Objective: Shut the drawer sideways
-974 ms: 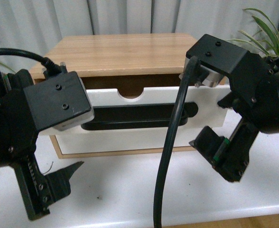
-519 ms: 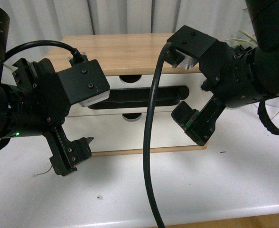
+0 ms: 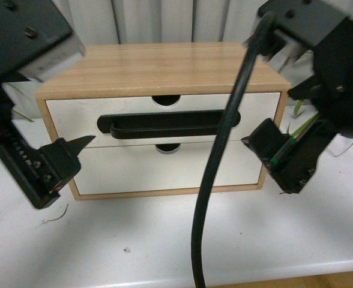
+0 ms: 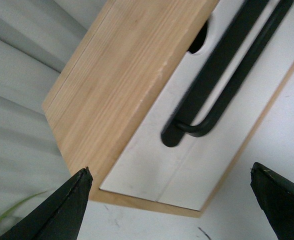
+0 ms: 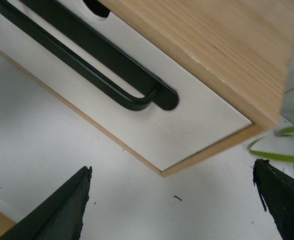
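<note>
**Risking a snag beside a drawer that already looks shut**

The drawer sits in the upper slot of the wooden cabinet. Its white front looks level with the plain lower front, so little or nothing seems left to push.

The main hazards, as I judge them, lie in moving away. The left gripper has one pointed fingertip aimed rightward, close to the left end of the black bar handle. A careless sweep could hook that bar and drag the drawer out again. The black cable hangs across the front on the near side, over the handle's right end, and could catch there. A sideways knock from either arm might also slide the whole cabinet across the white table.

The left gripper is at the cabinet's left, level with the seam between the two fronts. Its jaws are spread wide and hold nothing. The right gripper is tilted just off the cabinet's right edge, on the near side. It is likewise wide apart, empty, and clear of the wood.
</note>
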